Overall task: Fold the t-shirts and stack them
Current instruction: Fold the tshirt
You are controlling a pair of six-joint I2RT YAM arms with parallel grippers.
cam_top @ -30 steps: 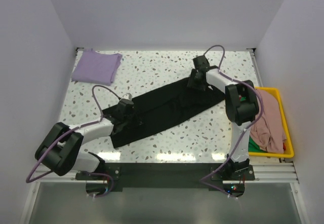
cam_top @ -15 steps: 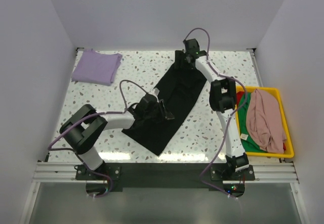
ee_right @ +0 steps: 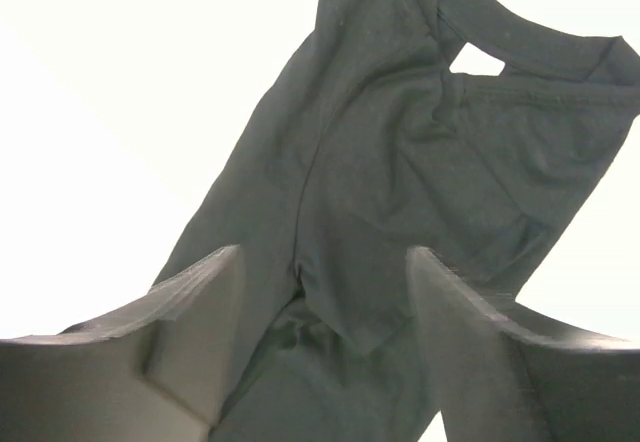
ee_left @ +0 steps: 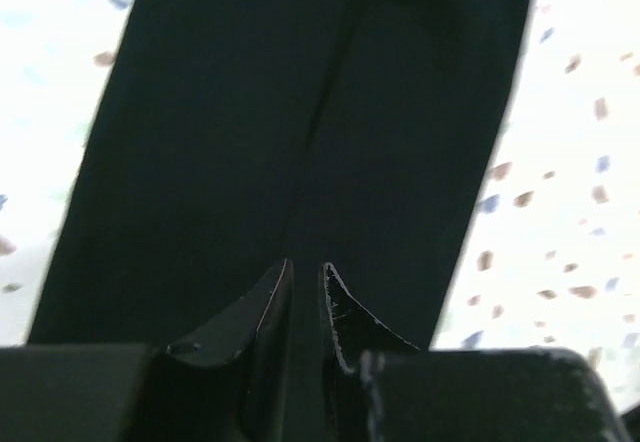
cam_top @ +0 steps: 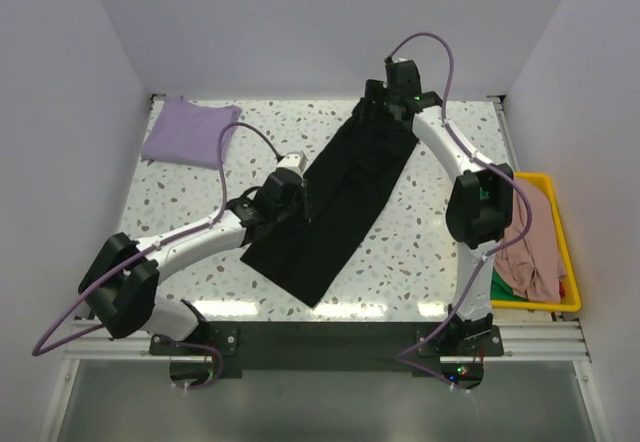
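Our right gripper (ee_right: pixel 322 254) stands wide apart, with the long folded black cloth t-shirt (cam_top: pixel 345 197) just beneath it. Our left gripper (ee_left: pixel 305 270) sits nearly together over the shirt's middle. It pinches no cloth.

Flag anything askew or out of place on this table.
The black t-shirt lies as a long narrow strip slanted across the table, not square to its edges, its collar end rumpled. The pink t-shirt is heaped unfolded in the yellow bin. Nothing looks damaged.
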